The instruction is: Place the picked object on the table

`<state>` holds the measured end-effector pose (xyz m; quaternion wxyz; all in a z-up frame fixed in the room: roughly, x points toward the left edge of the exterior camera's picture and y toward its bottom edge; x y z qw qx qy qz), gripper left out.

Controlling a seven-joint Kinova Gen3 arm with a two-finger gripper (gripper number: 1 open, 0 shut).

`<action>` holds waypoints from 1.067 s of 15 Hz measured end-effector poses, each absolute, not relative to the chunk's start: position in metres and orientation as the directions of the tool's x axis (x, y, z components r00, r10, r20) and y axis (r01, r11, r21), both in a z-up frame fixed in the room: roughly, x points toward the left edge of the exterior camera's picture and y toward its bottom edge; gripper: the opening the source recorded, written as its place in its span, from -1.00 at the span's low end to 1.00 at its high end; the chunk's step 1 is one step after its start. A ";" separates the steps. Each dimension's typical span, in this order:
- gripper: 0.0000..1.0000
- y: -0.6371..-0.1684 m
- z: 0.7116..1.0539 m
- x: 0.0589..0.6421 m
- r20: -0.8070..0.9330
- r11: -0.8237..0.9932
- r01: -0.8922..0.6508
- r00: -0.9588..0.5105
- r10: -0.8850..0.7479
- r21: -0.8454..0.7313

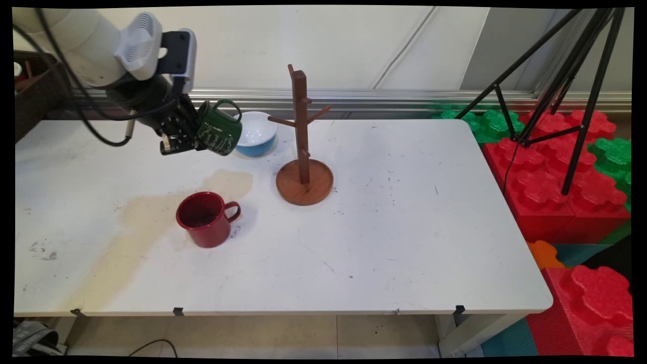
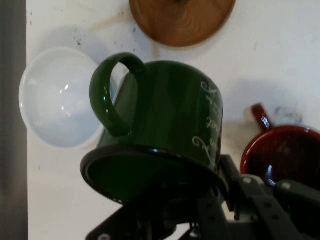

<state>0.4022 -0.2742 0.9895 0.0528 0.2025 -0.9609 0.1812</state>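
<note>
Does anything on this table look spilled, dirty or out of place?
Yes. Small dark scuffs are scattered across the table. The gripper holds the green mug tilted in the air.

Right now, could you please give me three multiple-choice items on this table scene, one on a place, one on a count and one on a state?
1. Where does the blue bowl stand?
A. behind the held mug, near the table's far edge
B. at the near edge
C. on the mug tree's base

2. How many mugs are in view?
A. one
B. two
C. three

3. How is the green mug held?
A. upright on the table
B. hung on a peg
C. tipped in the claw, off the table

Answers: 1 A, it sits left of the wooden mug tree; 2 B, green plus the red mug; 3 C, the claw grips its rim.
</note>
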 end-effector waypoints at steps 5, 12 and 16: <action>-1.00 -0.302 0.965 0.398 0.085 0.858 -0.389 -0.919 -0.384 -0.335; -1.00 -0.330 0.925 0.384 -0.016 0.863 -0.379 -0.913 -0.408 -0.335; -1.00 -0.345 0.901 0.375 -0.075 0.867 -0.369 -0.907 -0.415 -0.334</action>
